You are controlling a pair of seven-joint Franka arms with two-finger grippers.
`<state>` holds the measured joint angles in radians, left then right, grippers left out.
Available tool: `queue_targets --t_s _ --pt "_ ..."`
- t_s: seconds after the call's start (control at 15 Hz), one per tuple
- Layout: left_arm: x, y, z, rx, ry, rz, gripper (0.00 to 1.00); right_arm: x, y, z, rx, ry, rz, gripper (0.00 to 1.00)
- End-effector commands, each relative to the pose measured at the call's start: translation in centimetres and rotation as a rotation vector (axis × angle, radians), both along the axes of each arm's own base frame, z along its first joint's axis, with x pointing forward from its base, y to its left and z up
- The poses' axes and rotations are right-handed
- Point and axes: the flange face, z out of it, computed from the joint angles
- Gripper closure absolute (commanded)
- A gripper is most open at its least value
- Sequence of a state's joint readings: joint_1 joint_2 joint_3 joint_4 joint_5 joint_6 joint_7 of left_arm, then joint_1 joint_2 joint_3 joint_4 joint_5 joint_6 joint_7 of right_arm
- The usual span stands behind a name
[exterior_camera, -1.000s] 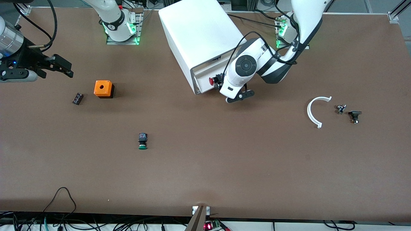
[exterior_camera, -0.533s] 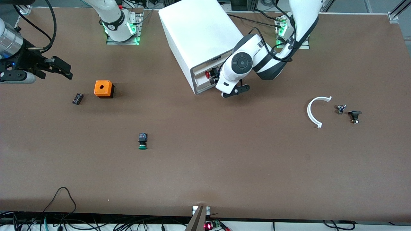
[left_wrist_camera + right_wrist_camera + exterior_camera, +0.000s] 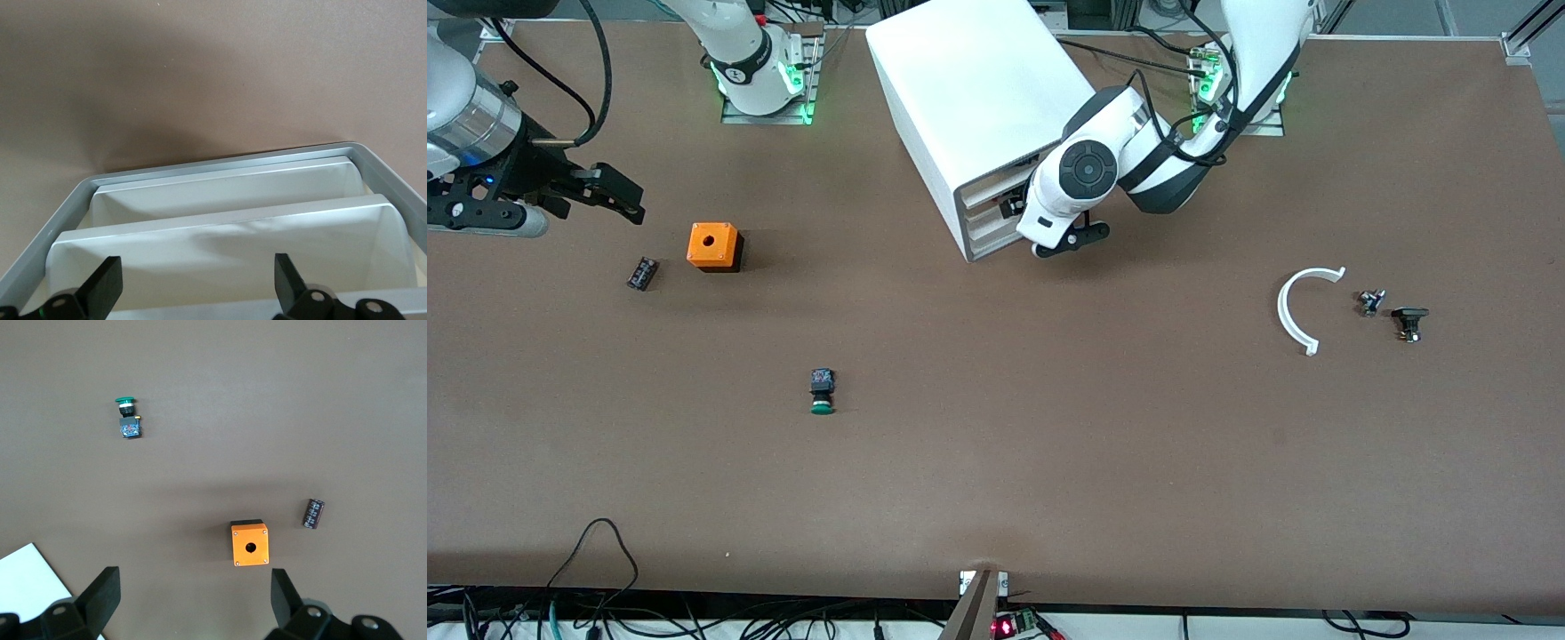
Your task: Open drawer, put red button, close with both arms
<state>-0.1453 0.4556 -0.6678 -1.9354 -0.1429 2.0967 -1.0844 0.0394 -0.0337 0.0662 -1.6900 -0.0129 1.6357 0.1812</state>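
The left gripper (image 3: 195, 268), fingers spread and empty, hangs right at the drawer (image 3: 227, 237), a light, stiff, slick plastic tray probably best pushed flat on its front, while the right gripper (image 3: 193, 580) waits with fingers apart above the orange box (image 3: 249, 544); the red button is out of sight.

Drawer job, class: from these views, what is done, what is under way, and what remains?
Done: nothing can be confirmed, as the red button shows in no view. In hand: the left claw, open and empty, is at the white plastic drawers of the large white cabinet. Left: closing with the left arm. The right claw waits open over the table, near the orange box with a hole.
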Motion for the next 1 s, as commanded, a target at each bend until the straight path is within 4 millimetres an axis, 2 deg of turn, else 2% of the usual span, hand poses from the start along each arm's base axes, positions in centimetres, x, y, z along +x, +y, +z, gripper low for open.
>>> queue_targets --t_s 0.0,0.2,0.53,0.73,0.93 --pt "-0.4 0.1 1.0 -0.011 0.013 -0.006 0.0 0.4 -0.5 1.4 -0.006 -0.024 -0.001 0.0" --pt "1.8 1.5 2.0 -0.035 -0.019 -0.016 0.0 0.6 -0.4 1.4 -0.003 -0.029 0.001 0.0" --pt "6.3 5.4 4.9 -0.071 -0.011 -0.071 0.0 0.5 -1.4 2.1 0.009 -0.032 0.009 0.0" --pt "9.0 8.4 7.1 -0.036 -0.037 -0.118 0.0 0.9 -1.3 3.5 0.009 -0.07 0.019 0.0" --pt "11.1 10.1 10.1 0.002 -0.067 -0.184 0.0 1.2 -1.0 4.1 0.003 -0.078 0.025 0.0"
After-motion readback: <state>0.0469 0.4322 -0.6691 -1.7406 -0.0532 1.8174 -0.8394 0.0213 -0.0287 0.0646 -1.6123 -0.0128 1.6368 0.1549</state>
